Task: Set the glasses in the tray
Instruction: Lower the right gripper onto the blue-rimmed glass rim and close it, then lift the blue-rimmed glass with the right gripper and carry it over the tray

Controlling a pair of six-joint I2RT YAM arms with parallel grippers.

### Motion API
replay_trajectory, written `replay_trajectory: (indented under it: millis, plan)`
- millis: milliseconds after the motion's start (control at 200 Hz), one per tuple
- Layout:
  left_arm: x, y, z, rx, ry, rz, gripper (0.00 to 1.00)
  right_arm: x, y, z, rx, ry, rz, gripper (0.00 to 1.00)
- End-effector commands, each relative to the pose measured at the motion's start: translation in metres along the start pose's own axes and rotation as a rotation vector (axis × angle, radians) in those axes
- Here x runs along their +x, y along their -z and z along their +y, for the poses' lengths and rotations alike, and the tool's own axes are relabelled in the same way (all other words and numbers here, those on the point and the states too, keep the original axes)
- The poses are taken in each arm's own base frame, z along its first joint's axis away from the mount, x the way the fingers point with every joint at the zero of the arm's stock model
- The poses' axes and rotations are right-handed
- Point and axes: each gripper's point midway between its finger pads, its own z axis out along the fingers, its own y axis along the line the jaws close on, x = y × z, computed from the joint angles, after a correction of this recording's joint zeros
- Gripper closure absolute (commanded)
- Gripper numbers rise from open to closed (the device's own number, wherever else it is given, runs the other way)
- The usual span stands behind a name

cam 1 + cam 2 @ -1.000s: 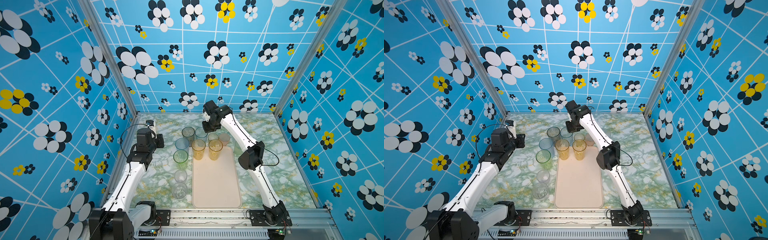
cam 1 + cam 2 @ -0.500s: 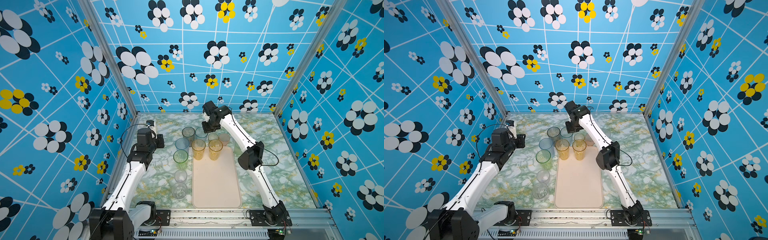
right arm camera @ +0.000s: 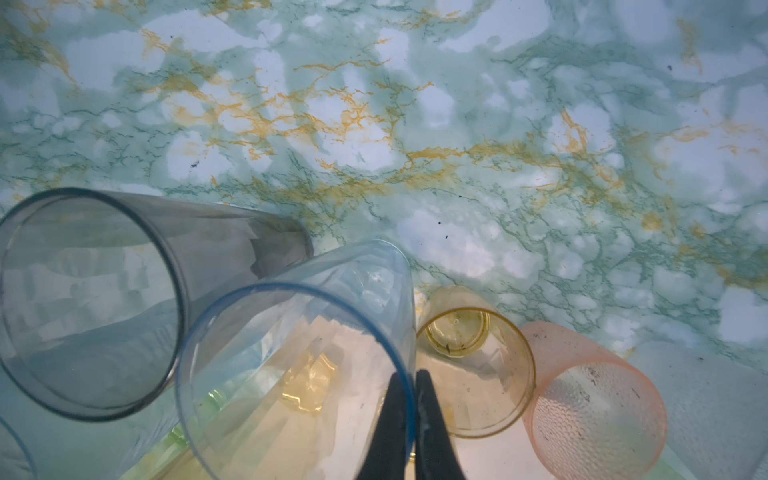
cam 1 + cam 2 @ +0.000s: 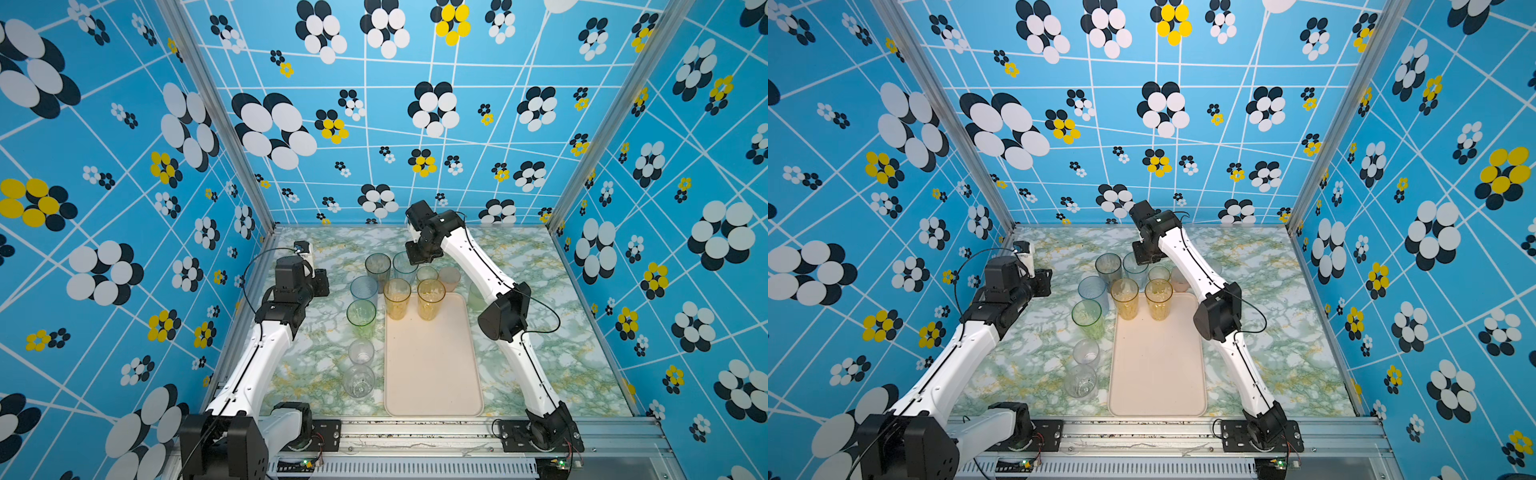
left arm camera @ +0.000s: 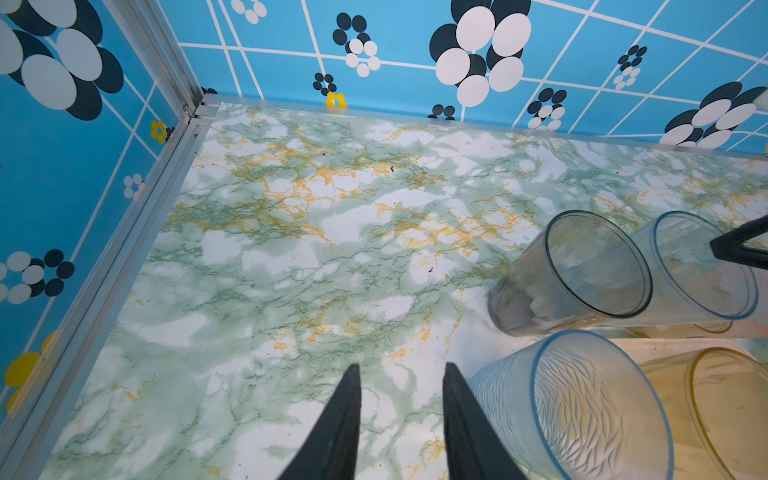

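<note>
While the right pincer (image 3: 410, 376) is clenched on the rim of the blue glass (image 3: 299, 345), one finger sits inside the glass and one outside. It is hard to tell if this glass is lifted off the counter (image 4: 540, 270).

The grey glass (image 3: 91, 299) stands just beside it on one side. The small yellow glass (image 3: 469, 361) stands just beside it on the other. Next come the pink glass (image 3: 594, 415) and the frosted glass (image 3: 715, 395). They all crowd together just past the far end of the tray (image 4: 432, 365).

Two amber glasses (image 4: 397, 297) stand upright in the tray at that end, between the blue glass and the bare part of the tray.

The left pincer (image 5: 401, 370) is released and holds nothing. It hangs over bare counter, just beside the ribbed blue glass (image 5: 573, 411).

A green glass (image 4: 361, 316) and two clear glasses (image 4: 359, 380) stand in a row on the counter along the tray's left side.
</note>
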Motion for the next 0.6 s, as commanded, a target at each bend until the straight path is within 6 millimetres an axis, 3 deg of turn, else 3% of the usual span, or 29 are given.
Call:
replay_trajectory:
  millis: [0,345,595]
  plan:
    - [-0.002,0.0,0.0,0.003,-0.006,0.01,0.66,-0.018,0.044,-0.001,0.007,-0.008,-0.113,0.98]
    - [0.0,-0.002,-0.001,0.01,-0.008,0.021,0.66,-0.037,0.087,0.001,-0.033,-0.016,-0.226,0.98]
    - [-0.001,-0.001,-0.003,0.014,-0.012,0.018,0.66,-0.056,0.139,-0.009,-0.005,-0.005,-0.372,0.99]
